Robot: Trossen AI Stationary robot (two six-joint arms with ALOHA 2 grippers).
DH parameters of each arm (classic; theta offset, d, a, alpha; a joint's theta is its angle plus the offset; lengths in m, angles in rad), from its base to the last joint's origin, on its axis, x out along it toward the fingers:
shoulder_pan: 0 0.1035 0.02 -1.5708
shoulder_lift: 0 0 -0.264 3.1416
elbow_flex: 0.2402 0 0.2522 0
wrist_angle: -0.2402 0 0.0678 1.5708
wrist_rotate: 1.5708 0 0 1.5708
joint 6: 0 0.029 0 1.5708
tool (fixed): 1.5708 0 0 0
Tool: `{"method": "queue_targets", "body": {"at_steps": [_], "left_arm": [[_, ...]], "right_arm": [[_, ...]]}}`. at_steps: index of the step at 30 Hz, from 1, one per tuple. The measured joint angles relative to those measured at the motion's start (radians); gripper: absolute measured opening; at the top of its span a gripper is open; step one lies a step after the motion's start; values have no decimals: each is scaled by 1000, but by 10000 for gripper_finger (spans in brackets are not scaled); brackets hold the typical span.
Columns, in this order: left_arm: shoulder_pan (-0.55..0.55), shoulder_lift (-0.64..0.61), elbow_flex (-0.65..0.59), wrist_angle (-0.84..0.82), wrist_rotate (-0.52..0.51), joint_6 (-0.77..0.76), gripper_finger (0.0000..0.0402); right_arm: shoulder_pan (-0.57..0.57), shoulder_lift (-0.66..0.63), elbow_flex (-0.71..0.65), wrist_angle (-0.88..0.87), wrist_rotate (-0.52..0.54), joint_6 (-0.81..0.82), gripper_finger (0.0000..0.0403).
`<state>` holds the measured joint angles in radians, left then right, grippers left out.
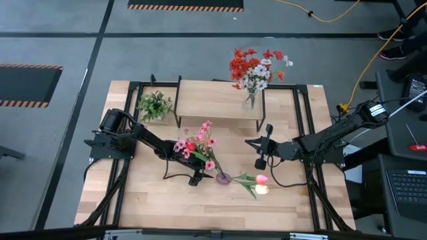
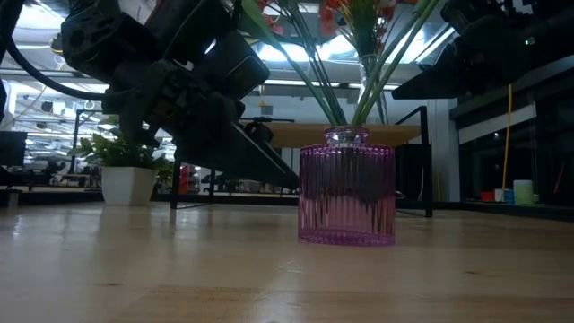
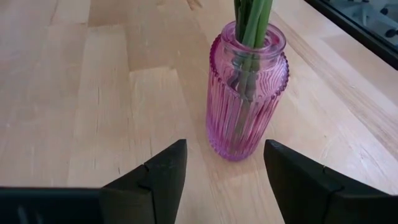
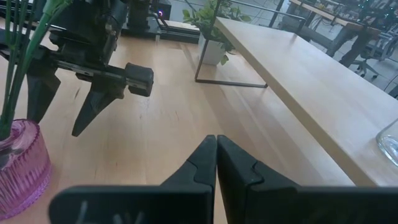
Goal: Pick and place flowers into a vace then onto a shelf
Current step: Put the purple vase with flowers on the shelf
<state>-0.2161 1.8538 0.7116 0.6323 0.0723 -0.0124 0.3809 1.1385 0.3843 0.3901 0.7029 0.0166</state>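
- Scanning from the left side of the tabletop, we find the small green plant standing beside the shelf, outside the task.
- We see the left pincer low over the tabletop, jaws about half open and holding nothing, with the pink vase just ahead of its fingertips, not yet between them.
- We note that this vase carries pink flowers leaning out toward the left arm, with a pink tulip and a yellow bloom hanging over the other side.
- We judge tipping the chief risk: the lopsided blooms make the vase top-heavy, so one finger touching the ribbed glass early could push it over.
- We find the right pincer pressed fully together, empty, waiting near mid-table.
- We observe a clear vase of red and white flowers already on the shelf.
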Motion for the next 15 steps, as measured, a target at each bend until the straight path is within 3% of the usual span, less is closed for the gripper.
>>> {"method": "queue_targets", "body": {"at_steps": [7, 15], "left_arm": [[2, 0, 0, 27, 0, -57, 215], [22, 0, 0, 21, -1, -81, 261]], "right_arm": [[0, 0, 0, 0, 0, -1, 16], [0, 0, 0, 0, 0, 0, 16]]}}
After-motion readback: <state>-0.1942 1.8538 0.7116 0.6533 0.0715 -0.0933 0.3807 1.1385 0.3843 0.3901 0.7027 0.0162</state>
